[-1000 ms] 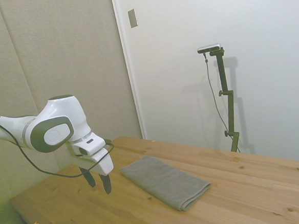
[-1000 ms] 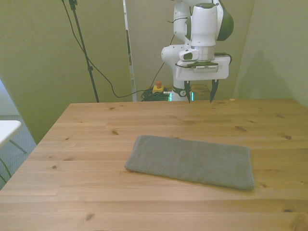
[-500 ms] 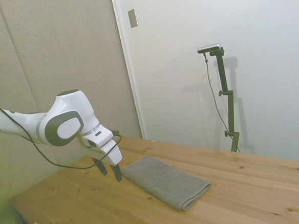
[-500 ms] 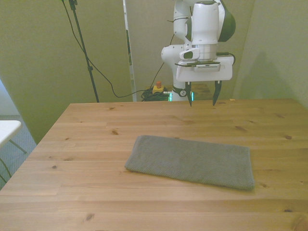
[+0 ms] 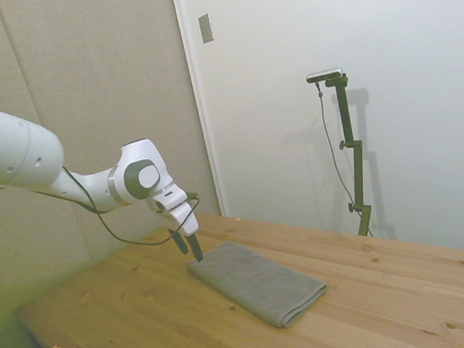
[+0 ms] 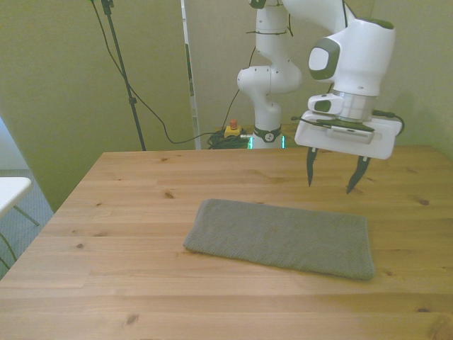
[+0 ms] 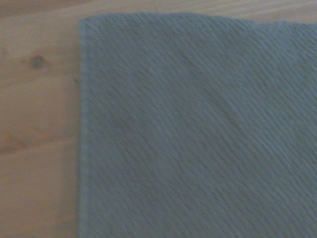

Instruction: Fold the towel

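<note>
The grey-taupe towel (image 6: 283,237) lies flat on the wooden table (image 6: 127,219) as a long folded rectangle. In the side view the towel (image 5: 255,282) runs away from the arm toward the right. My gripper (image 6: 330,185) is open, fingers pointing down, and hangs a little above the table just behind the towel's end at the front view's right. In the side view the gripper (image 5: 191,253) sits at the towel's end nearest the arm. The wrist view shows a towel corner (image 7: 198,134) with bare wood beside it. Nothing is between the fingers.
Bare wood surrounds the towel on all sides (image 5: 131,324). Behind the table's far edge are a yellow box with a red button (image 6: 231,129) and cables. A white surface (image 6: 10,190) shows at the front view's left edge.
The gripper has swung from over the table near its far edge toward the front view's right and lower, ending over the towel's end. It stays open. The towel has not moved.
</note>
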You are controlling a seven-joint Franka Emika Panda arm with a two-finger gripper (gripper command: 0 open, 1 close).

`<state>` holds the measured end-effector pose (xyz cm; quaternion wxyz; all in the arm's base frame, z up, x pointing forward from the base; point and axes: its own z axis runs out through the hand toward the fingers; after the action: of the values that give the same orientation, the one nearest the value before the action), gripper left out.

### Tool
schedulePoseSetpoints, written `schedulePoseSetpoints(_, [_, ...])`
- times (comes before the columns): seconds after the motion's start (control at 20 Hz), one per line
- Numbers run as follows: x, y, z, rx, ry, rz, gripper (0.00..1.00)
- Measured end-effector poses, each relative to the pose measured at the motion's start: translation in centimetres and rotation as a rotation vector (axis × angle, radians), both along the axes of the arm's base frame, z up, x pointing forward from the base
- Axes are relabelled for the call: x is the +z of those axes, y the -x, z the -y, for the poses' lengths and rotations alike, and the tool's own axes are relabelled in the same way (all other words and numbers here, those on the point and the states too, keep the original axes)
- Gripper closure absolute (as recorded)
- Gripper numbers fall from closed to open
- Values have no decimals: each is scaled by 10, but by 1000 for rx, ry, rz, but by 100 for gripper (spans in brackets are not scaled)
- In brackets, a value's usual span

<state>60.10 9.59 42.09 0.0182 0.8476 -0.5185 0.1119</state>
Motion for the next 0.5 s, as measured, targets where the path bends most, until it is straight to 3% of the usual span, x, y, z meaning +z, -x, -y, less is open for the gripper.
schedulePoseSetpoints(0.2, [-10,-38,-16,1,12,-30,0])
schedulePoseSetpoints(0.5, [-45,-70,-29,-10,45,-90,0])
